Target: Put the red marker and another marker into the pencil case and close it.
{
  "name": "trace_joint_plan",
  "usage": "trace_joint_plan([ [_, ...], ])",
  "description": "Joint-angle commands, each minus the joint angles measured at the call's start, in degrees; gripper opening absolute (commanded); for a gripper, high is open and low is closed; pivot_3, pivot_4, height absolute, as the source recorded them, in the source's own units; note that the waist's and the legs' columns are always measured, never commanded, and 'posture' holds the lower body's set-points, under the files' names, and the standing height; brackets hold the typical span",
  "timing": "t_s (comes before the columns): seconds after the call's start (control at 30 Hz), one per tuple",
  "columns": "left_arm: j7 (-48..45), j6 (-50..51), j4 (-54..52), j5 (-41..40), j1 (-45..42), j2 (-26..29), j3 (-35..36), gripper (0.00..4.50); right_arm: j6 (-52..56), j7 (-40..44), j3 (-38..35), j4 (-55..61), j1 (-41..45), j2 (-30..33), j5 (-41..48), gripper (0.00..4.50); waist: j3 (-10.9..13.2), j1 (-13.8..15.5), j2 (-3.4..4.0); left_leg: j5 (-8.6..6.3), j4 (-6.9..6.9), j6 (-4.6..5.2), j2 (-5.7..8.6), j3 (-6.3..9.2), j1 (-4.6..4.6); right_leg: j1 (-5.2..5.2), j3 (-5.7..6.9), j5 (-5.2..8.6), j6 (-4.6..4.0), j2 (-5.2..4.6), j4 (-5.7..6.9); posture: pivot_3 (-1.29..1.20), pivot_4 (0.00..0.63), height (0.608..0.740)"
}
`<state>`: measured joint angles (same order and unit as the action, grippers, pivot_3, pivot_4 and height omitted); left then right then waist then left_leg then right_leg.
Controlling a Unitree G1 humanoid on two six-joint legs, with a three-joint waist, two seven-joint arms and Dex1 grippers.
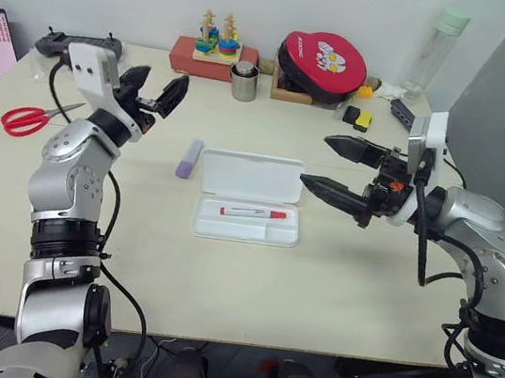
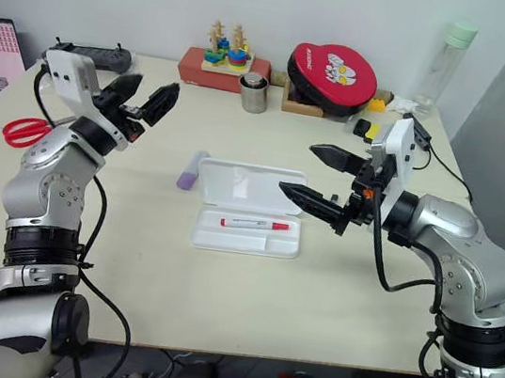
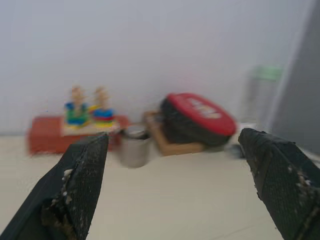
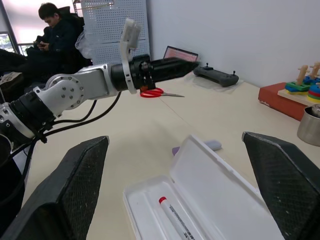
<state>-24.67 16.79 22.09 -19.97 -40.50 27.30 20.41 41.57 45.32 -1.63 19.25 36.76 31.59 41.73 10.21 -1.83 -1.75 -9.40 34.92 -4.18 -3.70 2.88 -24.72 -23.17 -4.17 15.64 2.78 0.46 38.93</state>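
Pencil case (image 1: 250,195) lies open mid-table, the red marker (image 1: 253,213) inside its tray.
Lavender marker (image 1: 189,157) rests on the table just beside the lid; left gripper (image 1: 155,95) and right gripper (image 1: 336,168) hover with fingers apart, empty.

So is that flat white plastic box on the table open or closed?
Open. The flat white plastic box has its lid tilted up at an angle, and a slim white marker with red cap shows inside.

Bare table (image 1: 248,283) in front of pencil case (image 1: 249,198)
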Motion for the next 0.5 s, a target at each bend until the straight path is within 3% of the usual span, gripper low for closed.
trace_joint_plan([
  [0.03,-0.1,-1.9,4.9,4.0,2.1,-0.1,-3.7,4.42,-1.5,1.1,0.5,0.4,1.6,-0.8,0.1,4.5,0.0,0.1,0.0,0.0,-0.01,0.0,0.0,0.0,-0.01,0.0,0.01,0.01,-0.02,0.0,0.0,0.0,0.15,0.74],
  [0.5,-2.8,-4.5,18.5,9.5,-1.2,-2.7,-11.5,4.42,-0.9,-0.1,0.7,2.0,0.6,-1.4,0.2,4.5,0.0,0.1,-0.03,0.0,-0.02,-0.01,0.0,0.01,-0.08,-0.03,0.03,0.0,-0.03,-0.01,-0.03,0.0,0.15,0.74],
])
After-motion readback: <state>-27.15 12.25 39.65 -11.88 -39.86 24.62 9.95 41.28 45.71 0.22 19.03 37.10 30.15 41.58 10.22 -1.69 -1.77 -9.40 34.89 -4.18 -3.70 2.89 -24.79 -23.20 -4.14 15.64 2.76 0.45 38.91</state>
